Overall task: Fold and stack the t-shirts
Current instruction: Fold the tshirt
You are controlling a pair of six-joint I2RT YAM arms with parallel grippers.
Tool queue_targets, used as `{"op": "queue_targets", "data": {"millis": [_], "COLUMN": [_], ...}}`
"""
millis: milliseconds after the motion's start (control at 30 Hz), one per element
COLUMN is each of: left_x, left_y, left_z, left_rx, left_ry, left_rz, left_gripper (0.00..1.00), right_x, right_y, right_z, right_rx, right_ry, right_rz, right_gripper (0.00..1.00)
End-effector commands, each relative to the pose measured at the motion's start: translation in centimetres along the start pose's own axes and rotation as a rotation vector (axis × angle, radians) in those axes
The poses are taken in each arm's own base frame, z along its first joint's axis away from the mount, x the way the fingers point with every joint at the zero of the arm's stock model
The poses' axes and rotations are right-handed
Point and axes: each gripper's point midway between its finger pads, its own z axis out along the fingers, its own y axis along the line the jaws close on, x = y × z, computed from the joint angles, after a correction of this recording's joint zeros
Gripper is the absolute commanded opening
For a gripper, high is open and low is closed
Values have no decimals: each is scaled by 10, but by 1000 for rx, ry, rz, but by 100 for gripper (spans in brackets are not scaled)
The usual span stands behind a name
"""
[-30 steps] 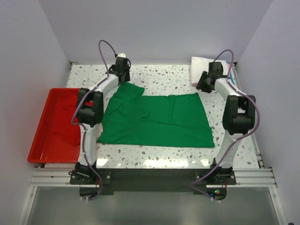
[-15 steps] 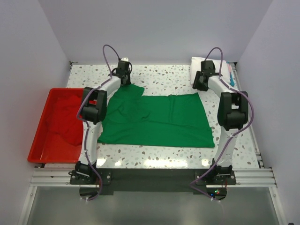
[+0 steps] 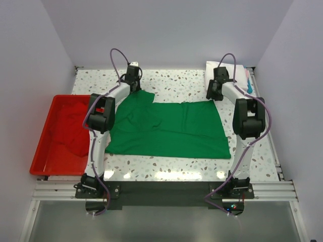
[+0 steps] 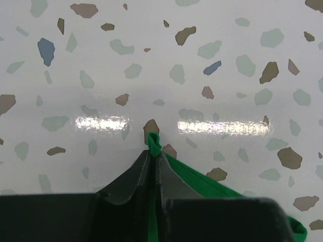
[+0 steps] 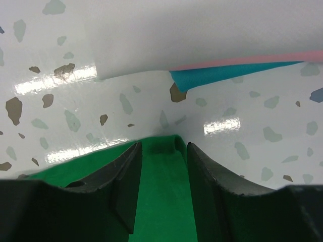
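The plain bright green cloth t-shirt (image 3: pixel 171 128) lies spread flat in the middle of the speckled white table (image 3: pixel 176 80). It seems that the sleeves are to the left and the hem to the right.

In the last second the shirt itself has not shifted, but the right gripper has come down and turned a little. The right gripper (image 5: pixel 161 146) is now low at the far right corner of the shirt. Its jaws stand apart, with the green corner lying between them, not yet pinched. The left gripper (image 4: pixel 154 151) has come down and closed. It sits at the far left sleeve corner, its jaws pressed together on a small tuck of green cloth.

So one far corner is held and the other is ready to be taken. I judge that once the right jaws come together, both arms can lift the far edge and carry it toward the near edge for the first fold.

The stack of folded white, pink and light blue t-shirts (image 5: pixel 202 30) waits in the far right corner of the table, just beyond the right gripper. The red plastic tray (image 3: pixel 43 151) stands at the left edge of the table.
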Motion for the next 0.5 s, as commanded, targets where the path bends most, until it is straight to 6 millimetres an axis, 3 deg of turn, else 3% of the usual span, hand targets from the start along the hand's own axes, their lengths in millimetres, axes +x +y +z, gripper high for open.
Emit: {"op": "queue_targets", "data": {"millis": [0, 267, 467], "left_x": [-10, -21, -30], "left_y": [-1, -1, 0], "left_z": [-3, -9, -14], "left_rx": [19, 23, 25], "left_ry": [-31, -56, -80], "left_rz": [-35, -42, -47], "left_gripper": [4, 0, 0], "right_x": [-2, 6, 13], "right_y": [9, 8, 0], "right_z": [-10, -4, 4], "right_rx": [-18, 23, 74], "right_ry": [-9, 18, 49], "right_rz": [3, 22, 22], "right_gripper": [45, 43, 36]}}
